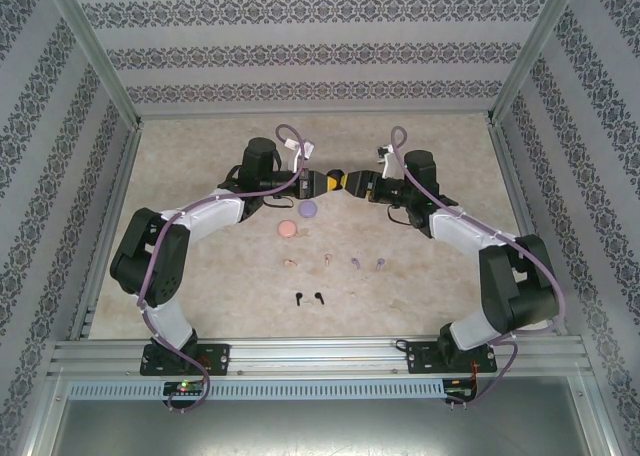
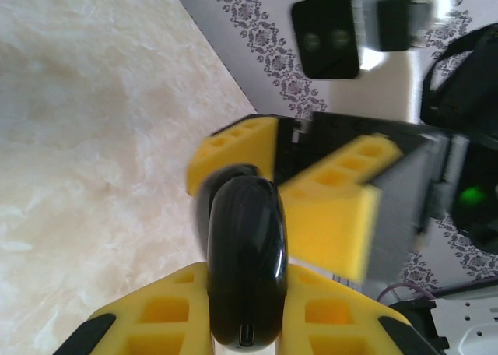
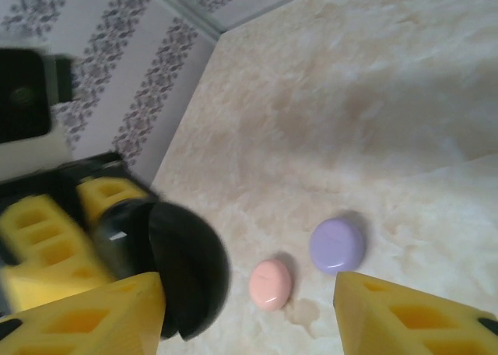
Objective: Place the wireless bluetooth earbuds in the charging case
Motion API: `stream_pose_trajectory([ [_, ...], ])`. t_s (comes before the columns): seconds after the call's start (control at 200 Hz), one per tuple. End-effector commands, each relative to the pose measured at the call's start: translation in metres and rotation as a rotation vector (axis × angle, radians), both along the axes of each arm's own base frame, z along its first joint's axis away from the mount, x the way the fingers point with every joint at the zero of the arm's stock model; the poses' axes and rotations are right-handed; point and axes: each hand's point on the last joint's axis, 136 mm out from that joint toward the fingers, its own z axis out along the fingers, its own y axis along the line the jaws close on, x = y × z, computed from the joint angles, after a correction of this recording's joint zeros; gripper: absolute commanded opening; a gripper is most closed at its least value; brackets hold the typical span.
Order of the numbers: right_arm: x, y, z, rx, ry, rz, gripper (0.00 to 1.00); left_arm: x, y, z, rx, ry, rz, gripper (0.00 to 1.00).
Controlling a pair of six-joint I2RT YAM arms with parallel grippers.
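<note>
Black case (image 2: 245,269) clamped in left jaws, held above the bench (image 1: 200,276). Right jaws apart, not yet straddling its free end. Earbuds (image 1: 320,297) lie below both, toward the bases.

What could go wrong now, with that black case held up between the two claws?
The black case is glossy and rounded, pinched at one end by the left gripper. It might slip or twist if the right gripper, open at its far end, squeezes off-centre. If it drops, it could knock the purple case or pink case on the table below.
</note>
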Motion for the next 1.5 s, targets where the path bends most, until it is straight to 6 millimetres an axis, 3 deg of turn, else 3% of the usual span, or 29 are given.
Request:
stream_pose_trajectory([
  [0.0,0.007,-0.021,-0.033,-0.002,0.088,-0.083,0.58,-0.007,-0.004,0.034,-0.061,-0.086,-0.051,0.00],
  [0.155,-0.003,-0.027,-0.028,0.009,0.090,-0.093,0.59,-0.008,-0.003,0.032,-0.056,-0.086,-0.044,0.00],
  [0.435,-0.020,-0.019,0.019,0.063,-0.016,-0.024,0.61,-0.008,-0.007,0.025,-0.093,-0.057,-0.066,0.00],
  [0.824,-0.020,-0.003,0.036,0.077,-0.054,0.059,0.57,-0.010,-0.014,0.024,-0.125,-0.030,-0.106,0.00],
  [1.494,-0.014,0.007,0.014,0.052,-0.006,0.070,0.48,-0.010,-0.018,0.031,-0.126,-0.043,-0.113,0.00],
])
